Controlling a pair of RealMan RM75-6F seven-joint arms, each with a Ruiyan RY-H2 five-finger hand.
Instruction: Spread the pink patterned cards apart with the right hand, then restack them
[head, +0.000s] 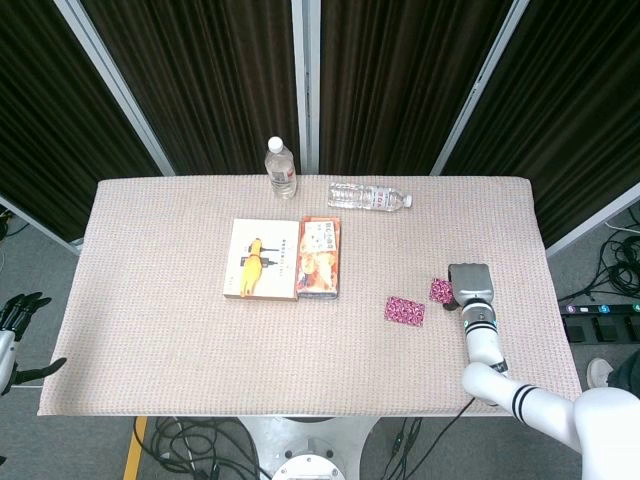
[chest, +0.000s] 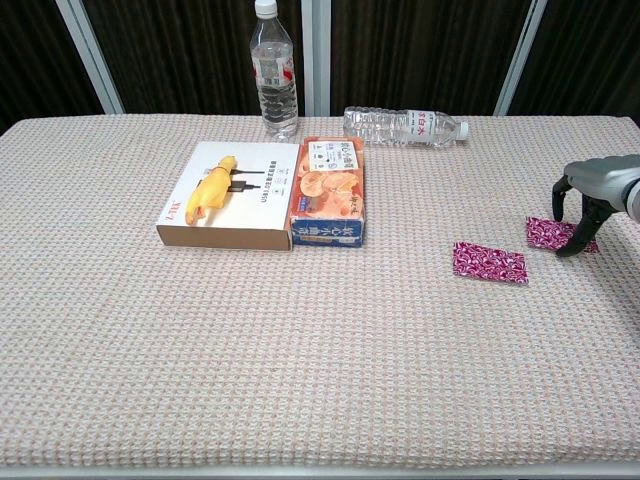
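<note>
Two pink patterned cards lie apart on the woven tablecloth at the right. One card (head: 404, 310) (chest: 489, 262) lies flat by itself. The other card (head: 440, 290) (chest: 549, 235) lies further right, partly under my right hand (head: 471, 284) (chest: 592, 198). That hand's fingertips (chest: 566, 250) point down onto the card's right edge; fingers are spread and I see nothing lifted. My left hand (head: 14, 322) hangs off the table's left edge with its fingers apart, holding nothing.
A white box with a yellow rubber chicken on it and an orange box (head: 320, 258) (chest: 330, 192) lie side by side mid-table. An upright bottle (head: 281, 168) (chest: 273, 70) and a lying bottle (head: 370, 196) (chest: 403, 127) are at the far edge.
</note>
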